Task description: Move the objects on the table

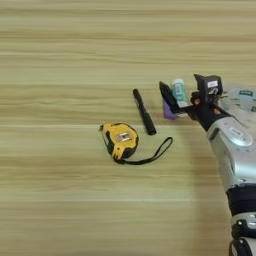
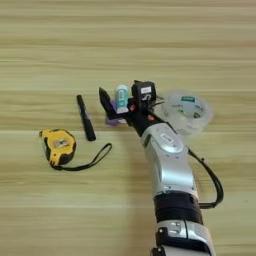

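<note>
one yellow tape measure [image 1: 120, 140], one black marker [image 1: 144, 112], one glue stick [image 2: 122, 94], one purple cap [image 1: 169, 112], one clear tape roll [image 2: 190, 111], five bits total on the surface [image 1: 60, 60]

A broad light-wood table [image 1: 65, 200] with lengthwise plank grain and pale streaks fills the view, evenly lit.

Left to right on the table [image 1: 60, 60]: tape measure [image 1: 120, 140], marker [image 1: 144, 111], glue stick [image 2: 122, 97], tape roll [image 2: 188, 111]
</note>
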Available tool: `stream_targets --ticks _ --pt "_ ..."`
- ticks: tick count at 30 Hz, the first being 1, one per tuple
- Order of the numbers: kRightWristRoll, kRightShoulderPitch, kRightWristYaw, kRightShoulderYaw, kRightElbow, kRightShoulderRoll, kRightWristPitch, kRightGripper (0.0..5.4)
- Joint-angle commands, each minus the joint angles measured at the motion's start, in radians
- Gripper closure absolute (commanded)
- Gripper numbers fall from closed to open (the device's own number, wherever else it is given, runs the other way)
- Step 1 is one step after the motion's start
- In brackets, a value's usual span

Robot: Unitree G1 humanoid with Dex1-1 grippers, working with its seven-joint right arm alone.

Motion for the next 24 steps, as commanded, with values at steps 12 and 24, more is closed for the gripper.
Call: stream_targets --ticks 12,24 --pt "0.0 -0.14 -0.05 -0.03 0.146 -0.017 -0.11 0.06" --pt "-0.003 -0.184 -0.059 -0.037 0.278 -0.018 -0.15 0.06"
